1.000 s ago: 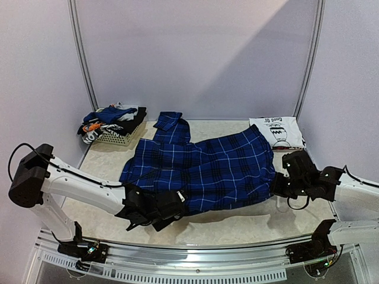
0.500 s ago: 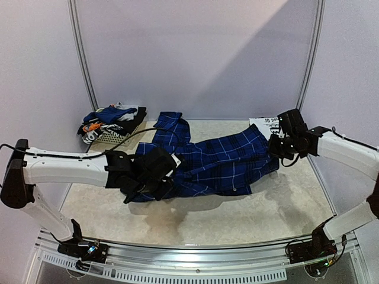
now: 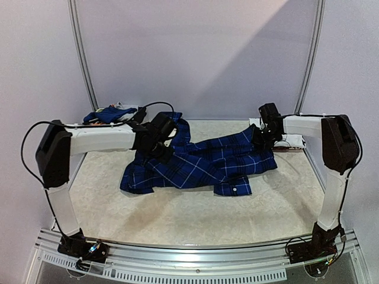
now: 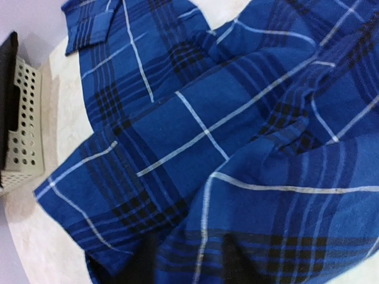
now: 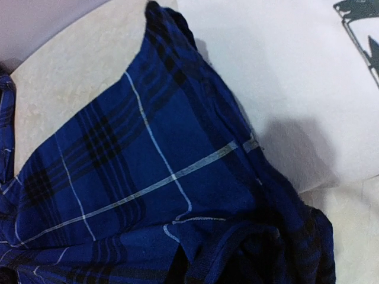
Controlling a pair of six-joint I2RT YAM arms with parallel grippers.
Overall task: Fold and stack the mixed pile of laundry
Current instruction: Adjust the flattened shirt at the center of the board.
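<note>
The blue-and-black plaid shirt (image 3: 201, 163) lies folded over on itself across the table's middle, and fills the left wrist view (image 4: 207, 118) and most of the right wrist view (image 5: 136, 171). My left gripper (image 3: 159, 141) sits low at the shirt's far left part. Its dark fingers (image 4: 142, 266) stand a little apart, open, with plaid cloth lying between them (image 4: 189, 266). My right gripper (image 3: 262, 135) is at the shirt's far right corner, shut on a bunched fold of the plaid shirt (image 5: 249, 260). The rest of the laundry pile (image 3: 109, 113) sits at the back left.
A folded white garment with a dark print (image 3: 293, 141) lies at the back right, touching the shirt's corner (image 5: 278, 71). A white perforated basket (image 4: 23, 130) stands beside the shirt's left sleeve. Metal frame posts (image 3: 83, 59) rise at the back corners.
Both arms have swung from the near edge to the far side, carrying the shirt's near hem over onto its far part. The left jaws have parted.
</note>
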